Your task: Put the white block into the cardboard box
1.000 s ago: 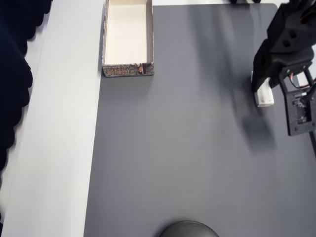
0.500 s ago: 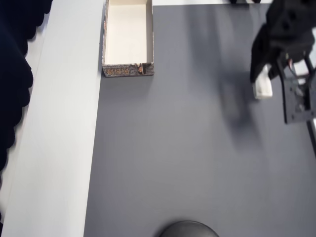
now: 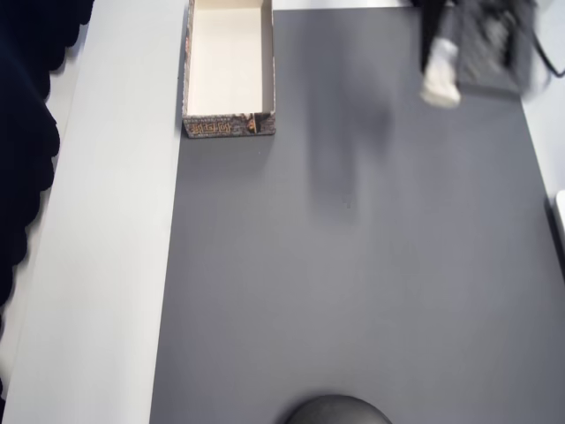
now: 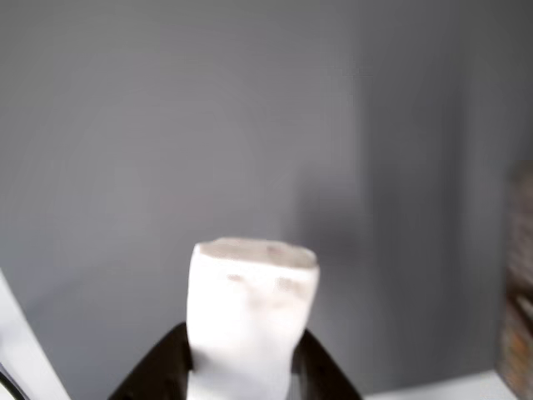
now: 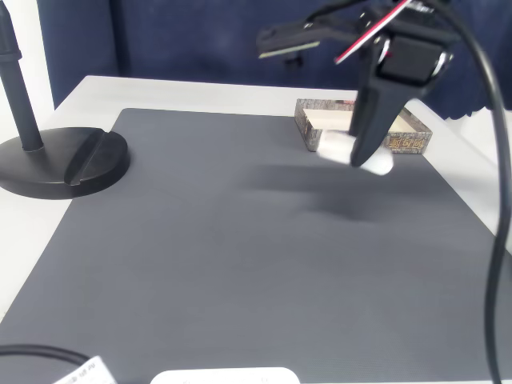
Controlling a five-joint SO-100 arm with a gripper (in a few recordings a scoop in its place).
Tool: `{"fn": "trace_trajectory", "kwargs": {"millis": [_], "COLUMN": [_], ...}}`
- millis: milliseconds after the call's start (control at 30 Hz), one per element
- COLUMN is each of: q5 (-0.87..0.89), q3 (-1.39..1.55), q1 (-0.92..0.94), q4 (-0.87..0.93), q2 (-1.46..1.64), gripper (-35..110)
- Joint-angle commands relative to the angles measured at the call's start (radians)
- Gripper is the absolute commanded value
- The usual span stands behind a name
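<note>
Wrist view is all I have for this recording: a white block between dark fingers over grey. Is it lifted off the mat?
Observer: Yes. In the fixed view the white block hangs above the grey mat, with a shadow below it.
Operator: Where is the box?
Observer: In the overhead view the cardboard box sits at the mat's top left corner, the block at top right.
Operator: Anything in the box?
Observer: Its cream inside shows bare in the overhead view.

I count one white block (image 3: 440, 78), clamped in my one pincer (image 5: 362, 152). There is one cardboard box (image 3: 229, 71), one grey mat (image 3: 353, 265) on my bench, and one black round stand base (image 5: 60, 162).
</note>
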Motion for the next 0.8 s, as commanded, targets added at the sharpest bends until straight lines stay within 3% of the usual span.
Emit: {"fn": "trace_trajectory", "kwargs": {"millis": [0,467,767], "q5": [0.097,0.382,0.499], "q3": [-0.005,-0.541,-0.776], "q1": [0.184,0.604,0.710], "q4": [0.020,0.071,0.071], "q2": [0.078,-0.364,-0.604], "gripper": [-2,-2,-2]}}
